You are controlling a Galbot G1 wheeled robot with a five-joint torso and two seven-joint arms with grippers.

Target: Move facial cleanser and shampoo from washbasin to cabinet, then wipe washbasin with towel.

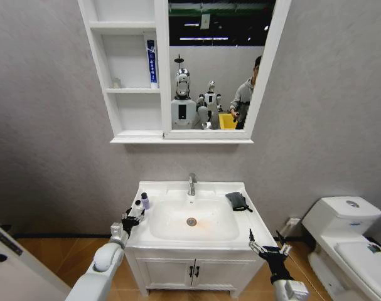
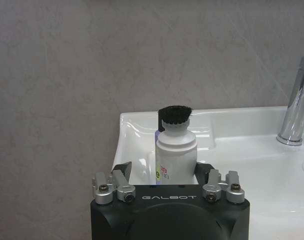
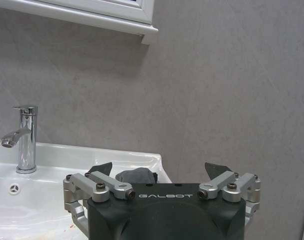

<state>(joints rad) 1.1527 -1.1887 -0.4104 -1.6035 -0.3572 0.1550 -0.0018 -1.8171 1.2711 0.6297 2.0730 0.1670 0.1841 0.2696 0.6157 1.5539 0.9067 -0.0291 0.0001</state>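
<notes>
At the washbasin's (image 1: pixel 196 243) left rear corner stands a white bottle with a black cap (image 1: pixel 138 205) (image 2: pixel 176 150), a small purple bottle (image 1: pixel 145 200) just behind it; I cannot tell which is shampoo or cleanser. My left gripper (image 1: pixel 132 218) (image 2: pixel 162 171) is open, one finger on each side of the white bottle. The dark towel (image 1: pixel 237 200) (image 3: pixel 136 176) lies crumpled on the basin's right rim. My right gripper (image 1: pixel 267 243) (image 3: pixel 159 172) hangs open off the basin's front right corner, short of the towel. A blue and white tube (image 1: pixel 152 61) stands on the cabinet's (image 1: pixel 135 134) middle shelf.
The chrome tap (image 1: pixel 191 184) (image 2: pixel 296 105) (image 3: pixel 25 137) rises behind the bowl. Below is a two-door vanity (image 1: pixel 193 271). A white toilet (image 1: pixel 347 232) stands close on the right. A small object (image 1: pixel 117 83) sits on the middle shelf's left. The cabinet's underside (image 3: pixel 91 17) overhangs the basin.
</notes>
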